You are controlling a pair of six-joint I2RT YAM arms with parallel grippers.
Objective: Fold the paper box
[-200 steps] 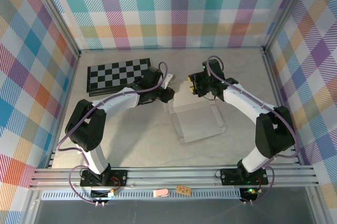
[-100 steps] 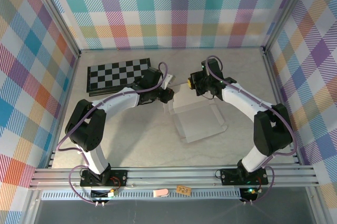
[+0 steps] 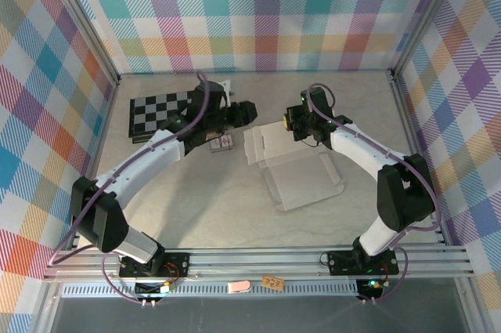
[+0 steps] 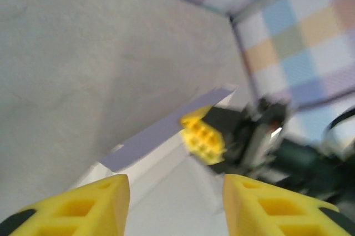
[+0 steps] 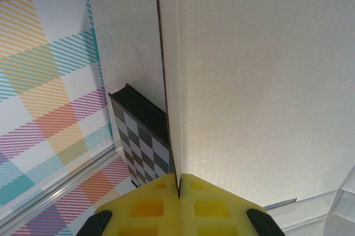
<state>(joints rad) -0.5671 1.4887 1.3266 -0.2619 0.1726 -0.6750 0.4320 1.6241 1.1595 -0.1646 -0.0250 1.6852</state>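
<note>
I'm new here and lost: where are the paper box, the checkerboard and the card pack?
paper box (image 3: 301,180), overhead view, flat cream middle panel.
checkerboard (image 3: 153,111), overhead view, left half of board.
card pack (image 3: 223,142), overhead view, its top face.

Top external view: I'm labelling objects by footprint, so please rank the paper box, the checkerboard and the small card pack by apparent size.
Largest: the paper box, then the checkerboard, though the left arm covers part of the board.
Smallest, clearly: the small card pack.
</note>
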